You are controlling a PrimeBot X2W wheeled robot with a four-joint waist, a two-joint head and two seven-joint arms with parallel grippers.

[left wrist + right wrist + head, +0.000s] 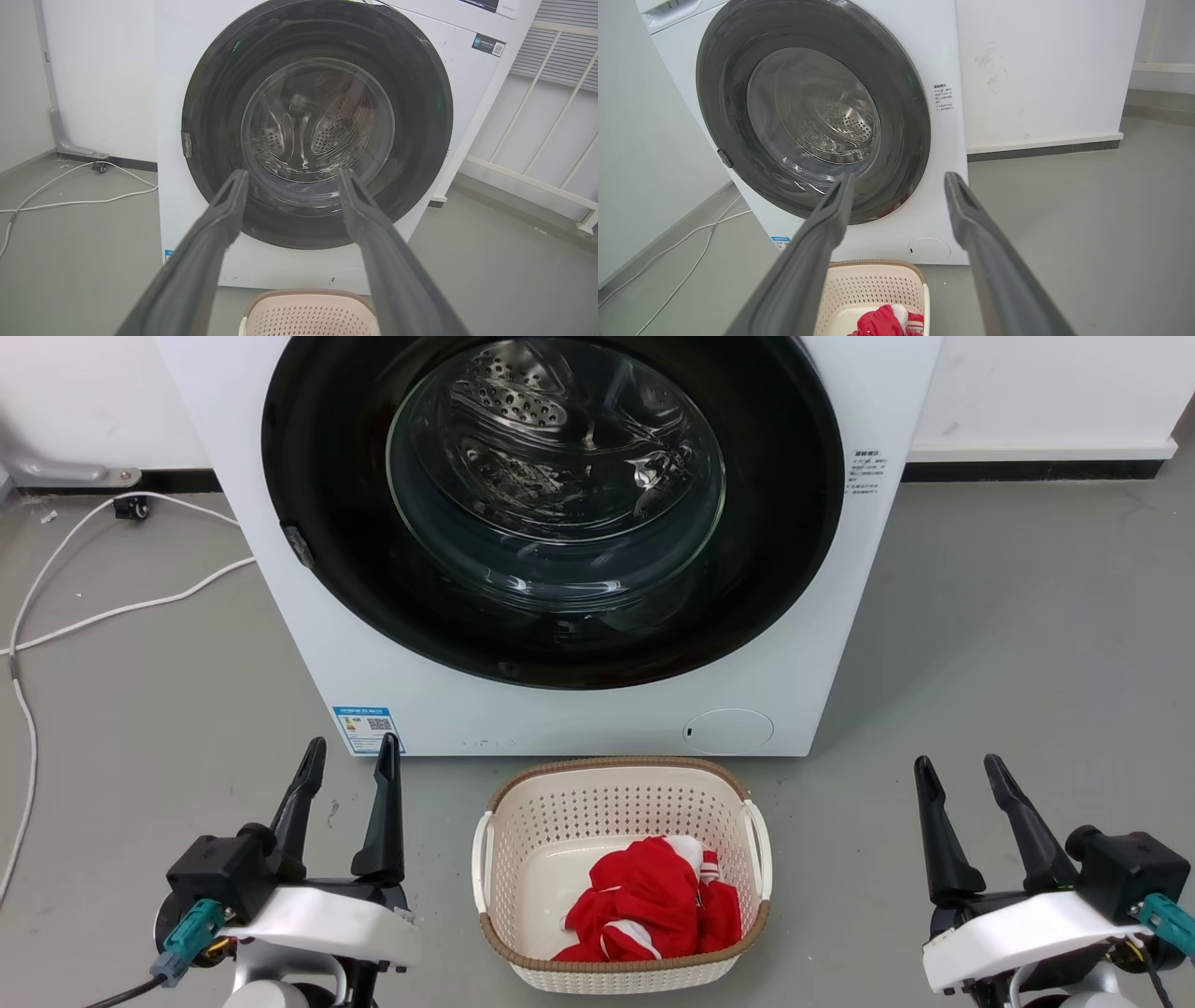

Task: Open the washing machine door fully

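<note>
Two grippers stand low in the head view, one at each side of a laundry basket (621, 767). The left gripper (353, 742) has its two dark fingers spread apart and nothing is between them. The right gripper (957, 761) is spread in the same way and is also holding nothing. Both point toward the white washing machine (560, 719) and are well apart from it.

The washing machine door (555, 495) is in the front of the machine, above and behind the basket. It is a large glossy black disc with a clear glass bowl in the middle, and it lies flat against the machine, so it is closed. A small grey latch piece (297, 546) sits at the left edge of the disc. Through the glass the steel drum (523, 401) is visible, with rows of small holes in its wall; reflections make it hard to tell more about the inside.

The basket is cream plastic with many holes, a brown woven rim and white handles at its sides. It stands on the grey floor (1008, 644), just in front of the machine. Inside it lies one crumpled red and white cloth (653, 905), on the near right part of the bottom.

A white cable (121, 611) runs over the floor to the left of the machine.
</note>
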